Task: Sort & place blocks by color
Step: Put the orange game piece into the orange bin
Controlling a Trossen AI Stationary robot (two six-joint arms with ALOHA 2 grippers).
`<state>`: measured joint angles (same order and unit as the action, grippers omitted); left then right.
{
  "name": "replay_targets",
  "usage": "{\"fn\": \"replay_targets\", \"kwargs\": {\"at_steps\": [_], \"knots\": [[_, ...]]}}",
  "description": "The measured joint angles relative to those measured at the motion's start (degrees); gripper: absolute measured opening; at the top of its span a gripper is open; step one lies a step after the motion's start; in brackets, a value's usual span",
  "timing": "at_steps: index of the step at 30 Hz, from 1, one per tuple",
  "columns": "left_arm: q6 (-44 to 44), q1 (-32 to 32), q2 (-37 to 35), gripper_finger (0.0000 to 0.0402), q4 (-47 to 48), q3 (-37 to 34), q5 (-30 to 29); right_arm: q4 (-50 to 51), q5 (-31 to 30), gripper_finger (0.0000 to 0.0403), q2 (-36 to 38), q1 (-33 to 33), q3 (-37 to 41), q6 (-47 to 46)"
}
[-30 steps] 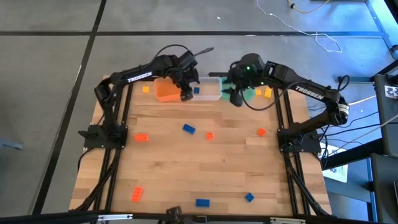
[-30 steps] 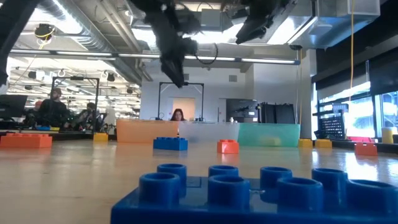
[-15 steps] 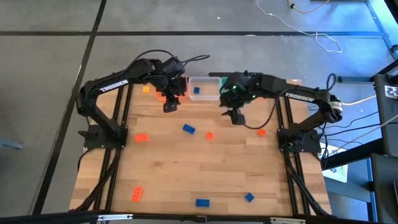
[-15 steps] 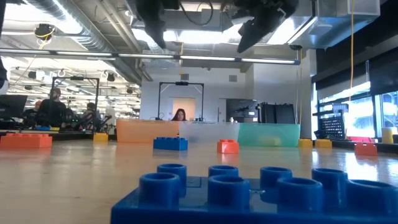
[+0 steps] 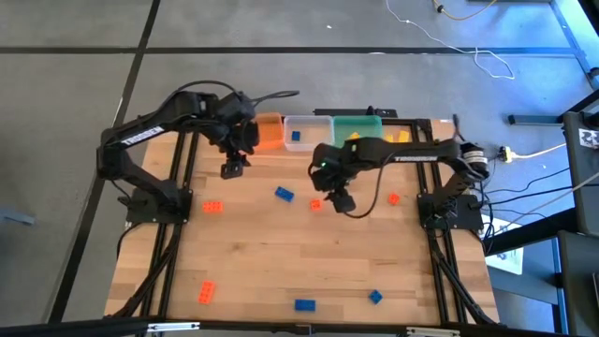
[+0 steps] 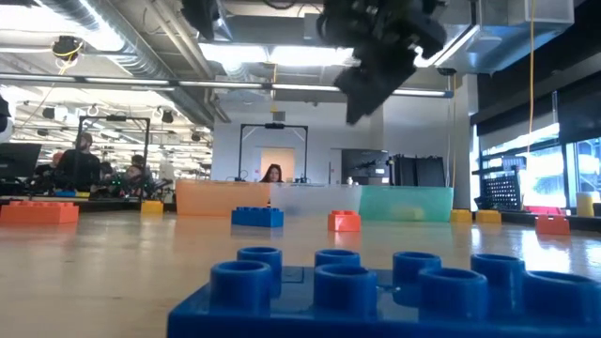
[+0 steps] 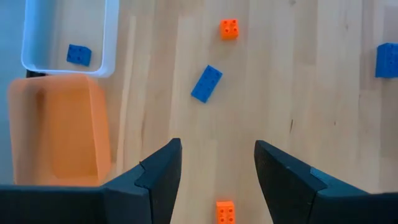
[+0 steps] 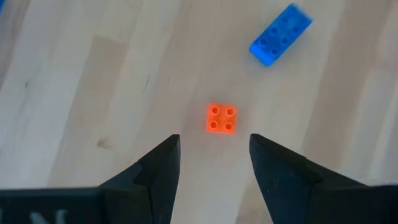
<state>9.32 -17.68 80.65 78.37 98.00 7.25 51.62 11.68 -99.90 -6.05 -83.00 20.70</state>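
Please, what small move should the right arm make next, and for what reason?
Probably lower the right end effector straight down over the small orange block. Its fingers are open and empty, the block lies on the table just ahead of the gap between them, and the blue block lies apart from it, so the descent looks unobstructed.

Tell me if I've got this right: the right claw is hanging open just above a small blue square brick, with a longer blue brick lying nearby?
Not quite. The small square brick below the open right gripper is orange, not blue, as the right wrist view shows. The longer blue brick does lie nearby.
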Motion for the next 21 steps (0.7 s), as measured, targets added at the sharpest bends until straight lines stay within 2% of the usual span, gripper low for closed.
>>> {"fn": "replay_targets", "kwargs": {"at_steps": [8,21], "knots": [[-2.48,0.84,-4.11,0.0192,0.72,0.04,-6.95,-4.25,-0.06,0.0194,-7.79,0.03,0.0,-1.82],[-3.82,0.86,-5.71,0.0192,2.64,0.0,-8.05,-7.31,2.36,0.0194,-13.71,0.03,0.0,-1.82]]}}
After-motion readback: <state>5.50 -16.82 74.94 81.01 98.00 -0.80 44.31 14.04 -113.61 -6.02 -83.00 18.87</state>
